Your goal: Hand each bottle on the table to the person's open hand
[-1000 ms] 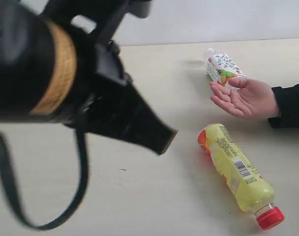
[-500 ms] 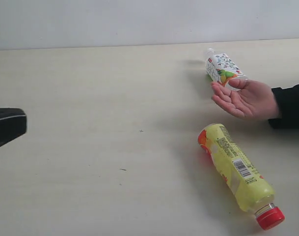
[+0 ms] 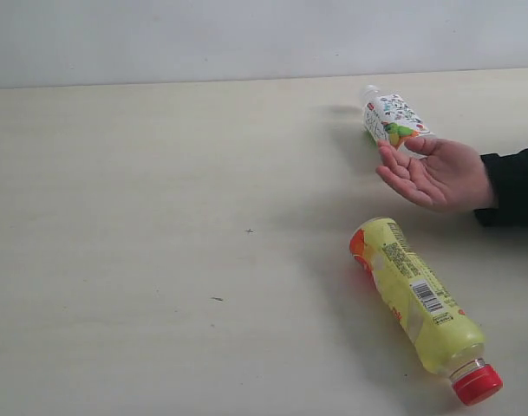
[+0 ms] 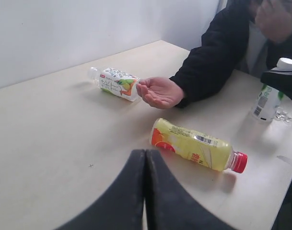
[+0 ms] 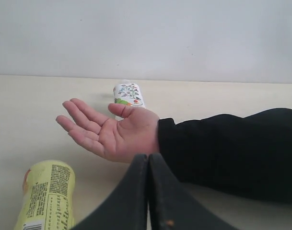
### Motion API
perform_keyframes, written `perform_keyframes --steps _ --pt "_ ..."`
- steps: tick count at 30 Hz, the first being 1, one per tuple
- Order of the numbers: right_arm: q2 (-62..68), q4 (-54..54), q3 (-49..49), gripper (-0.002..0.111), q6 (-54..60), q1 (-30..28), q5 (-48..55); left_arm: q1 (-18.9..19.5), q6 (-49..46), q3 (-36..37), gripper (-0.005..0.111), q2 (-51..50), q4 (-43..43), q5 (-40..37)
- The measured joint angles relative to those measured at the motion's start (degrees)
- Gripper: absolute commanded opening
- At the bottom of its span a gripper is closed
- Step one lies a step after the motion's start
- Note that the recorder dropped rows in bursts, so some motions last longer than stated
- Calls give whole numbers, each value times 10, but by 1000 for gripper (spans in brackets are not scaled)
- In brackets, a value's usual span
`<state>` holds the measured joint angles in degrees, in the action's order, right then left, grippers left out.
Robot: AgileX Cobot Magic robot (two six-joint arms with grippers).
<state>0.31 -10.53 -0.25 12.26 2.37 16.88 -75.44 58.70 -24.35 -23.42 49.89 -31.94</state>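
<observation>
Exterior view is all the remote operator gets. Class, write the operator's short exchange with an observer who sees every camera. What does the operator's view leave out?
Operator: I see the yellow bottle and a small bottle lying flat near the open hand. Any more?
Observer: Yes, the left wrist view shows a third bottle, white-capped, standing upright.
Operator: No gripper shows in my view. What state are they in?
Observer: Both are shut and empty: left gripper, right gripper.
</observation>
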Motion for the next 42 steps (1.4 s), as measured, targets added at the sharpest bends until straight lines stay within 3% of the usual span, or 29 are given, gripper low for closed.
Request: perform_keyframes --steps 4,8,13,17,20,25,32,37,42 --pt "0 0 0 0 1 0 -8 0 0 0 0 0 0 0" --pt "0 -46 0 0 -13 0 -78 0 0 0 0 0 1 0" --pt "0 -149 0 0 -72 0 -223 0 0 0 0 0 1 1" --pt "-1 -168 -1 0 -160 0 -482 0 1 0 0 0 1 1" --pt "32 -170 -50 0 -159 0 -504 0 1 0 0 0 1 1" --pt "180 -118 -172 0 -145 0 -410 0 1 0 0 0 1 1" --pt "495 -63 -381 0 -158 0 -54 0 1 0 0 1 1 2" --pt "686 -147 -470 0 -27 0 219 0 1 0 0 1 1 2" --pt "805 -198 -481 2 60 40 325 0 1 0 0 1 1 2"
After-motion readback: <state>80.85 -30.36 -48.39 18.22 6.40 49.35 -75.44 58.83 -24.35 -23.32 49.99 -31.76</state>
